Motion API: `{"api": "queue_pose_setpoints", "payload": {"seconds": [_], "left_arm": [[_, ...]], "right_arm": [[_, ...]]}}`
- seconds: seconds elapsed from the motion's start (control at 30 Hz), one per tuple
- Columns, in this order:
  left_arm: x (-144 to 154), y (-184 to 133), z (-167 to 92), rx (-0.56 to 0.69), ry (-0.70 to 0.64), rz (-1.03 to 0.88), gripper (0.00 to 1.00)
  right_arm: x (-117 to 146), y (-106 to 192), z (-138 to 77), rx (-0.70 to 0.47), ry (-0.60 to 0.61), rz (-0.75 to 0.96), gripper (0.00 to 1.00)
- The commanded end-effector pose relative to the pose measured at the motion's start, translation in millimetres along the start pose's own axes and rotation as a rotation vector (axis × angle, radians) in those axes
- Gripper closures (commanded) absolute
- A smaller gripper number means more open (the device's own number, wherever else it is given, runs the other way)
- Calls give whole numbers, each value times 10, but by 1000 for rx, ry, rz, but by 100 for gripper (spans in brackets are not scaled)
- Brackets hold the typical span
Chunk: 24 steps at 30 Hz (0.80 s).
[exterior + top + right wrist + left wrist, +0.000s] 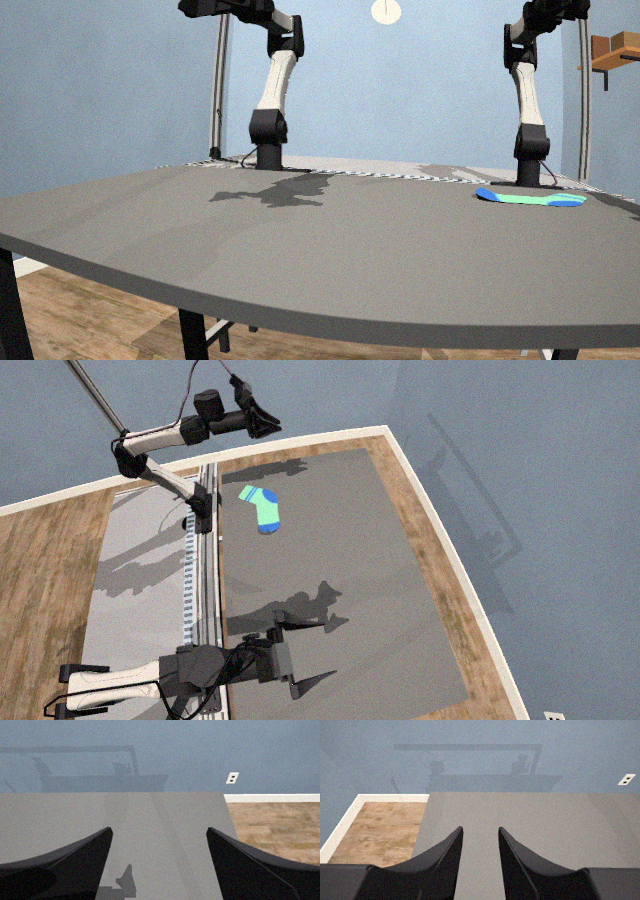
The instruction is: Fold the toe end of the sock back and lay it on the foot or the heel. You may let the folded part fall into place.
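While 1 sock [267, 510] [525, 199] lies unfolded, 2 claws hang empty: left claw [279, 429] [481, 828] part-spread, right claw [330, 647] [159, 829] spread wide.
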State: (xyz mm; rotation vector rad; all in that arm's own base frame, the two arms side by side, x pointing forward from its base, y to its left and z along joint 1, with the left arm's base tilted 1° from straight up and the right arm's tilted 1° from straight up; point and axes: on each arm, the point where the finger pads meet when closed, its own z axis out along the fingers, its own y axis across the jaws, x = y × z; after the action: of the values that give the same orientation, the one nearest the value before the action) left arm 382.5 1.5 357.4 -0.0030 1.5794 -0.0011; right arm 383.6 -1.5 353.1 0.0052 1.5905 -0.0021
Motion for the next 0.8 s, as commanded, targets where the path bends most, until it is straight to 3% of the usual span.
{"api": "queue_pose_setpoints", "payload": {"seconds": [0.0, 0.13, 0.57, 0.77], "left_arm": [[71, -106, 30, 35, 53, -28, 66], [160, -105, 41, 14, 99, -41, 66], [979, -598, 109, 70, 494, -130, 66], [1209, -736, 78, 76, 611, -139, 66]], "right_arm": [[-73, 15, -13, -5, -20, -2, 0], [-73, 15, -13, -5, -20, -2, 0], [-73, 15, -13, -5, -20, -2, 0], [-73, 15, -13, -5, -20, -2, 0]]}}
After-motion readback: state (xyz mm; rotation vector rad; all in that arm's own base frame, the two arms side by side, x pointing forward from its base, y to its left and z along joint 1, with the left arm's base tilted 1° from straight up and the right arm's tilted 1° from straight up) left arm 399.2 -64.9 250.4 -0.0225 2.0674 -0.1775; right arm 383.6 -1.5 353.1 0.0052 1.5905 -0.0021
